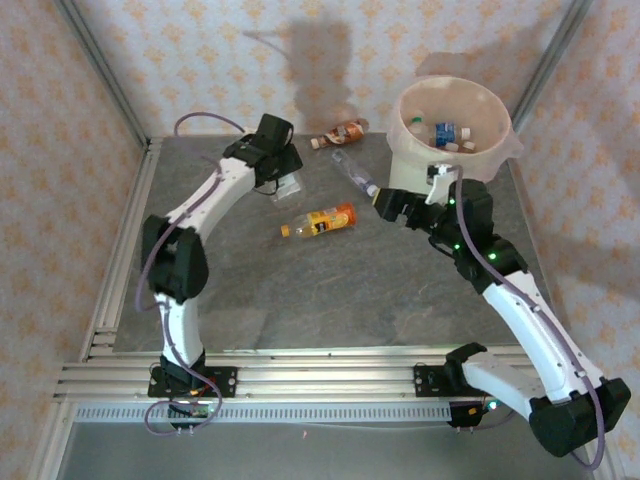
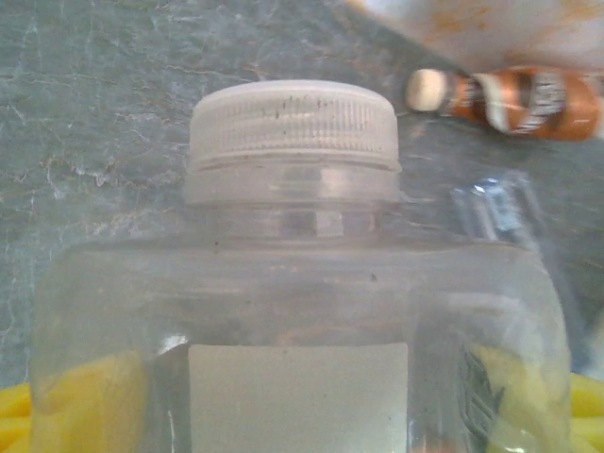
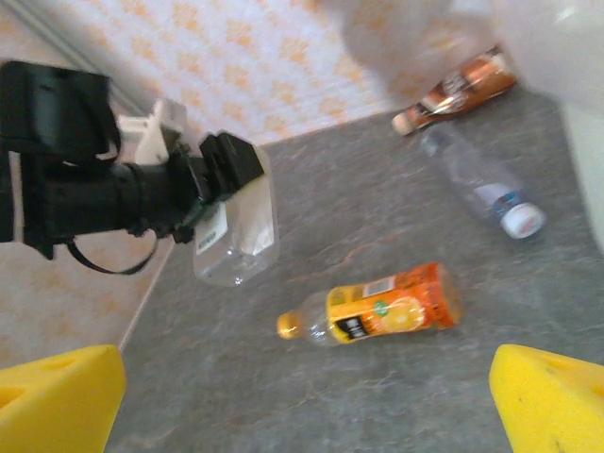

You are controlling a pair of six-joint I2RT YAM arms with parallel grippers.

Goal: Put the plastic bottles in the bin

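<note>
A: Left gripper (image 1: 281, 178), far-left part of the table (image 1: 300, 300). We log its jaws clamped on a clear bottle (image 2: 302, 311), white cap (image 2: 293, 127) pointing away from the wrist, a yellow pad on each flank. Whether its base clears the table, we can't tell.

B: Agreed. The bin (image 1: 412, 160) stands far right, across the table from that grip and just beside the right arm. We judge a long carry rightward.

A: Right gripper (image 1: 384, 206): jaws spread wide, nothing between them.

B: The orange bottle (image 1: 320, 220) lies flat between the two grippers. Long axis runs left to right, cap toward the left arm, base toward the right jaws. We rate the right arm nearer. Two more lie by the far wall: a white-capped bottle (image 1: 352, 168) and a brown bottle (image 1: 340, 131).
</note>
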